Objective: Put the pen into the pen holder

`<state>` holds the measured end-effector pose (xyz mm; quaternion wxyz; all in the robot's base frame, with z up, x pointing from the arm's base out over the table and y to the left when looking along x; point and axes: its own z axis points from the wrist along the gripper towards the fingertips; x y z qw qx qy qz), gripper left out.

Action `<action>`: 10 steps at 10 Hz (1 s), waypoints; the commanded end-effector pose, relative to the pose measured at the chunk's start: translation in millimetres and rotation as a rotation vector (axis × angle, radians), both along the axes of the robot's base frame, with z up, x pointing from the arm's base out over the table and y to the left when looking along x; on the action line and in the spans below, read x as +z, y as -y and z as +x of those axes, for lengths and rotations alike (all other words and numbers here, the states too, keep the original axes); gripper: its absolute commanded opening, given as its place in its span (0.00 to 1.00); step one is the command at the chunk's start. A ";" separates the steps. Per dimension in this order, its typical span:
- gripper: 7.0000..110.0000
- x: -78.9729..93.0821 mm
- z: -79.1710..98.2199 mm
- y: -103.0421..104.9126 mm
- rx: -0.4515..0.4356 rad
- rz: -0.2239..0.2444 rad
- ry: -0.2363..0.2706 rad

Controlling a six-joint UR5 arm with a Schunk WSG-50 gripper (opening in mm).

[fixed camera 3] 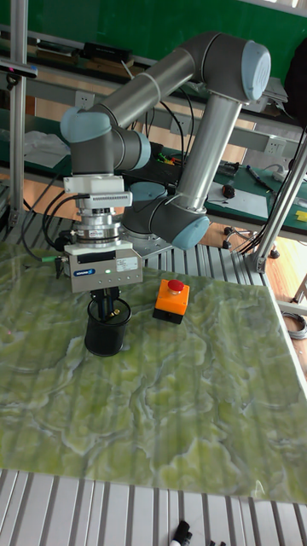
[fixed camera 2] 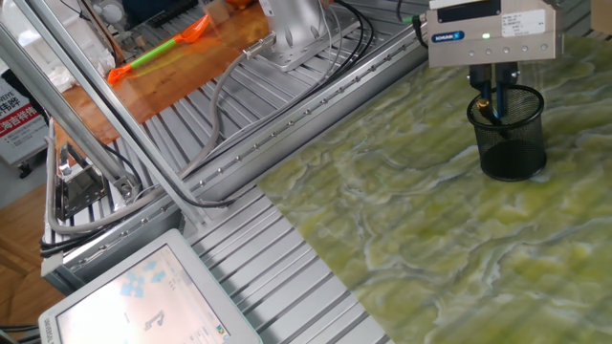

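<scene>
The black mesh pen holder [fixed camera 2: 513,143] stands upright on the green marbled table top, at the far right of the fixed view. My gripper [fixed camera 2: 492,96] hangs straight over its mouth, fingers close together and their tips at the rim. A thin black pen [fixed camera 2: 494,112] with a gold end leans inside the cup just under the fingers. Whether the fingers still pinch it is hidden by their own dark shapes. In the tall fixed view the gripper [fixed camera 3: 107,300] sits right above the pen holder [fixed camera 3: 107,334].
An orange box with a red button [fixed camera 3: 171,300] stands just right of the cup. A green-and-orange stick [fixed camera 2: 158,53] lies on the wooden board at the back left. Cables [fixed camera 2: 229,86] cross the grooved aluminium frame. A white screen [fixed camera 2: 143,296] sits at the bottom left.
</scene>
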<state>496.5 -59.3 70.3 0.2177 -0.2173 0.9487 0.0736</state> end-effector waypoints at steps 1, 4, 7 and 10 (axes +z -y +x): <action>0.00 1.3 -0.8 -2.9 -0.010 0.013 0.001; 0.00 -3.2 -13.7 -2.3 0.009 0.001 -0.031; 0.00 -6.0 -20.8 -1.5 0.016 -0.003 -0.049; 0.00 -4.2 -22.9 -2.2 0.015 -0.006 -0.064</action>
